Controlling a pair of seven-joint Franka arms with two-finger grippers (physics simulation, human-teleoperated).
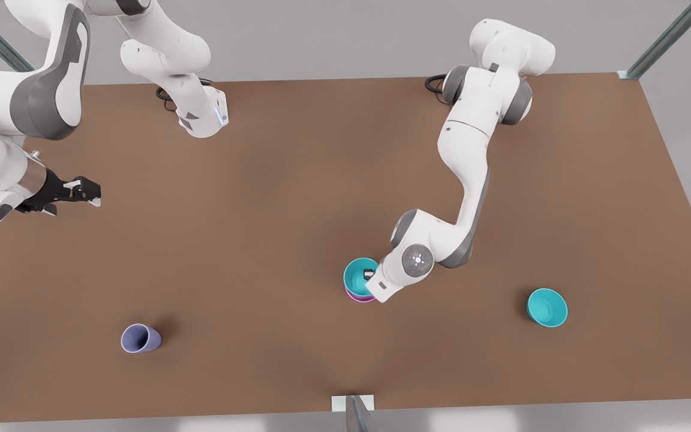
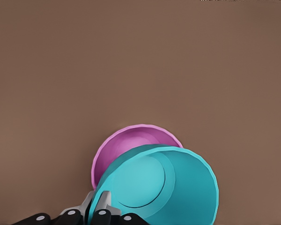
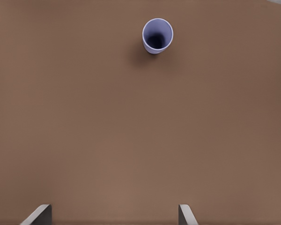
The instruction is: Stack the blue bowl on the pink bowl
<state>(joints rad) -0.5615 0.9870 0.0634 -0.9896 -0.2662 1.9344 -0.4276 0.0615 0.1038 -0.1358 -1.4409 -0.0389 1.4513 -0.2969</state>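
While the left gripper (image 2: 100,213) is clamping the blue bowl (image 2: 161,185) by its rim over the pink bowl (image 2: 131,145) at the front view's lower centre for stacking, the right gripper (image 3: 114,215) is waiting spread wide at the front view's left edge

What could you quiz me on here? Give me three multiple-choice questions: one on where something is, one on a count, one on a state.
1. Where is the lavender cup?
A. near the table's front edge, on the front view's left
B. inside a bowl
C. at the table's back edge

2. How many teal bowls are there?
A. one
B. two
C. three

3. What is the left tool doing?
A. hanging open
B. gripping the cup
C. gripping the blue bowl over the pink bowl

Answers: 1 A, it lies there alone. 2 B, one held, the spare teal bowl apart. 3 C, fingers pinch its rim; the right tool waits open.
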